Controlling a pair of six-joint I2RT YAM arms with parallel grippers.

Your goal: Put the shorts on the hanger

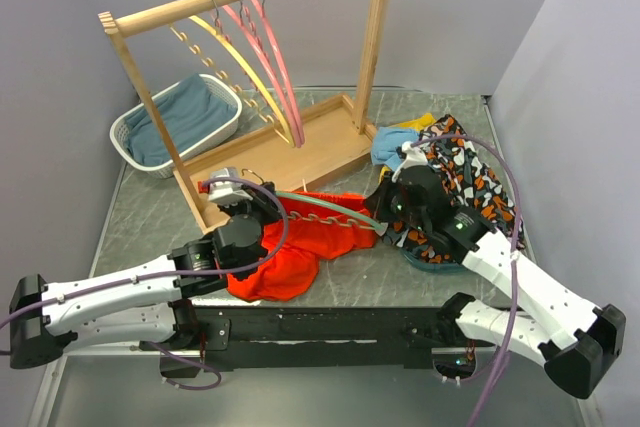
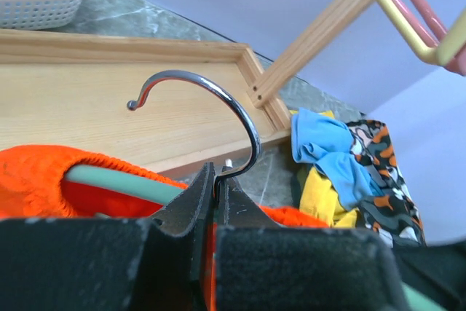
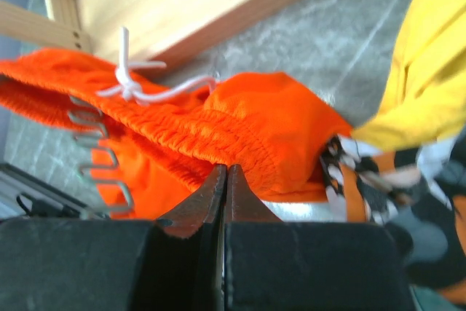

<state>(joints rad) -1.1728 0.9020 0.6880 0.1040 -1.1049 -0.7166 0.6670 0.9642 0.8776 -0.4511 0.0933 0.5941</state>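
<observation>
The orange-red shorts (image 1: 300,237) hang above the table between my two arms, with the mint-green hanger (image 1: 335,209) threaded through the waistband. My left gripper (image 1: 240,192) is shut on the shank of the hanger's metal hook (image 2: 211,92), just under its curve. The left wrist view shows the green hanger arm (image 2: 116,182) running into the shorts (image 2: 36,172). My right gripper (image 1: 385,209) is shut, its tips pinching the lower edge of the elastic waistband (image 3: 240,136) at the shorts' right end. The white drawstring (image 3: 131,89) and the hanger's notched bar (image 3: 102,152) show to the left.
A wooden rack (image 1: 300,152) stands behind, with pink hangers (image 1: 270,57) and a yellow hanger (image 1: 240,67) on its rail. A white basket (image 1: 125,142) holding blue cloth is at the back left. A patterned garment (image 1: 470,182), a light blue cloth (image 1: 392,145) and yellow fabric lie piled at the right.
</observation>
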